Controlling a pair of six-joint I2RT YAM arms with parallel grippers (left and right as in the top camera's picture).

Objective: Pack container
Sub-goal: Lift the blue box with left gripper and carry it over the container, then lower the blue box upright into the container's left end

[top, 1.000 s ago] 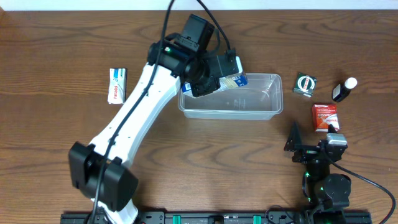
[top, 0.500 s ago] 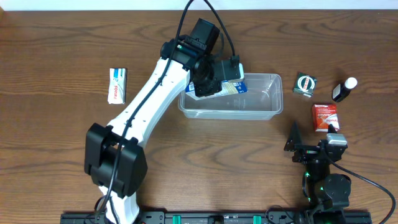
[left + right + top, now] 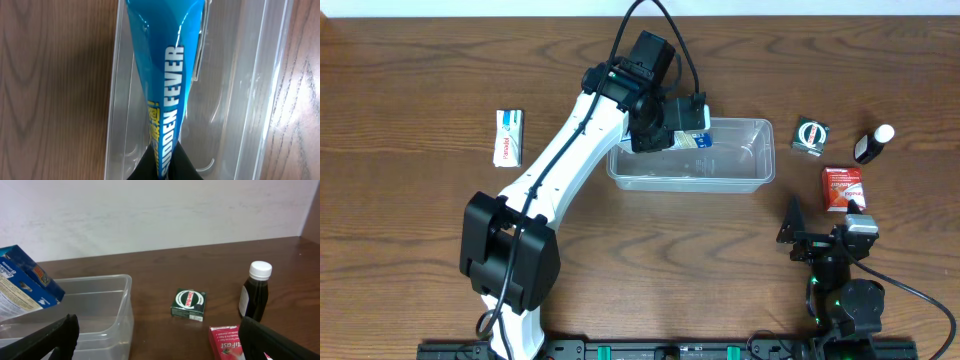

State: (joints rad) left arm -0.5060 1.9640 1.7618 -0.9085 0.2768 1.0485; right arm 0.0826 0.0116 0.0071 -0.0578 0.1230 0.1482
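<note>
Jaws of the left end effector [image 3: 668,128] clamp a blue box [image 3: 162,75], held tilted over the left end of the container [image 3: 745,168], apparently not yet set down inside. The right end effector [image 3: 822,222] idles near the container's right front corner, spread wide and empty. A white box [image 3: 508,137] lies left of the container; a green box [image 3: 810,135], a dark bottle [image 3: 872,144] and a red box [image 3: 842,188] wait to its right. Packing looks barely begun, with the tub otherwise bare and four items still outside.
</note>
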